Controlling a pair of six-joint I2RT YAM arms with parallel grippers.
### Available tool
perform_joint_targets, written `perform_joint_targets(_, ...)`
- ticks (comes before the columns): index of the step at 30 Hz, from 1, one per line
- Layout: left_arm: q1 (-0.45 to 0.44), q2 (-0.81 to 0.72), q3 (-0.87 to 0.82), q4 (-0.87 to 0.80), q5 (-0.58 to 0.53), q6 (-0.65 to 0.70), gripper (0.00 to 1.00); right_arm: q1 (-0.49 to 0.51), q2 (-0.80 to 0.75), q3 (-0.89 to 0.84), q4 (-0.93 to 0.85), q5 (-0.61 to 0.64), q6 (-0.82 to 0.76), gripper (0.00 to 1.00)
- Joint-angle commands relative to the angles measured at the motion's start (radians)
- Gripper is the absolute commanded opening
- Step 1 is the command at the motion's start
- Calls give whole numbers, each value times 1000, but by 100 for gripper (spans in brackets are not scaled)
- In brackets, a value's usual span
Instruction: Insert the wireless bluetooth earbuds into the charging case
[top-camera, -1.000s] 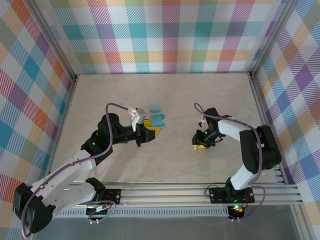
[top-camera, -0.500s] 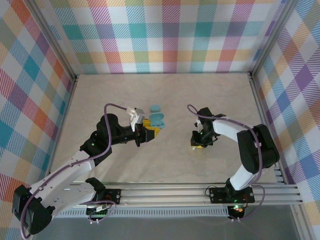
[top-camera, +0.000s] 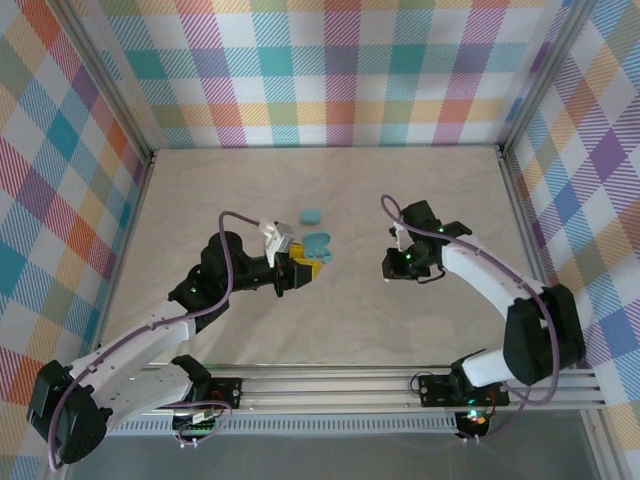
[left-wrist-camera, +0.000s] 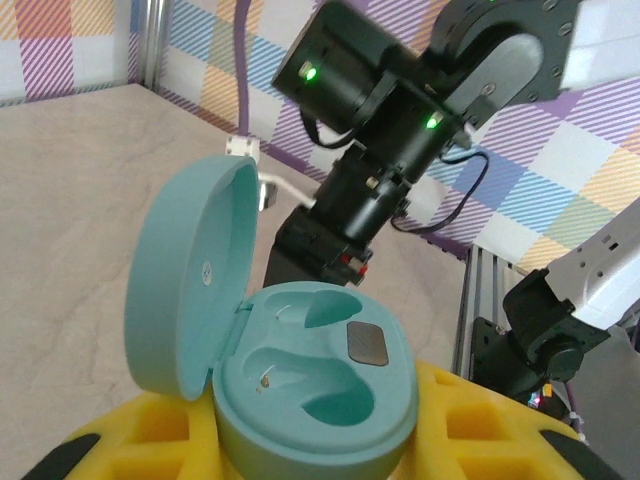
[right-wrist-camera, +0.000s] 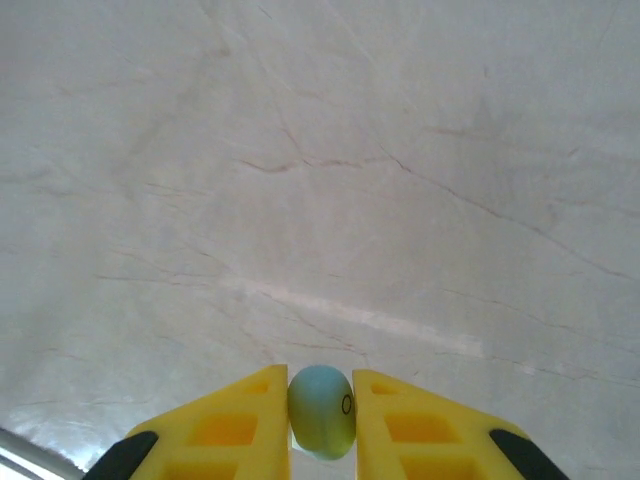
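My left gripper (top-camera: 305, 268) (left-wrist-camera: 310, 432) is shut on the light blue charging case (left-wrist-camera: 318, 385) (top-camera: 318, 246), its yellow fingers (left-wrist-camera: 470, 425) on either side of the base. The lid (left-wrist-camera: 188, 270) stands open to the back, and both moulded sockets are bare. My right gripper (top-camera: 391, 265) (right-wrist-camera: 320, 398) is shut on one small pale blue earbud (right-wrist-camera: 322, 412), pinched between its yellow fingertips above the table. It hovers to the right of the case, a short way apart. In the left wrist view the right arm (left-wrist-camera: 385, 120) stands behind the case.
A second light blue oval case (top-camera: 311, 215) lies closed on the table just behind the held one. The marble tabletop (top-camera: 230, 190) is walled by plaid panels, with an aluminium rail (top-camera: 400, 385) along the near edge.
My right gripper has closed on the earbud, risen from the table and moved away from the near edge. The left arm with the open case has barely moved.
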Motion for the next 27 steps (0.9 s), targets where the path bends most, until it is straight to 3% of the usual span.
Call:
perform_joint_targets(1,4,19,9,57,43,28,0,4,-76,66,-119,0,-48,20)
perform_joint_targets(7,3,36,5,73,39,57,0,24,-210,151,-158,-42,-82,19)
perform_joint_targets(11,3,34,-48,178,29,85,0,28,-258,202,-149,-67,-83,17)
perform_joint_targets(27,3,35,-55,164,-13,154,0,277,-182,452,-97,-52,-125,16)
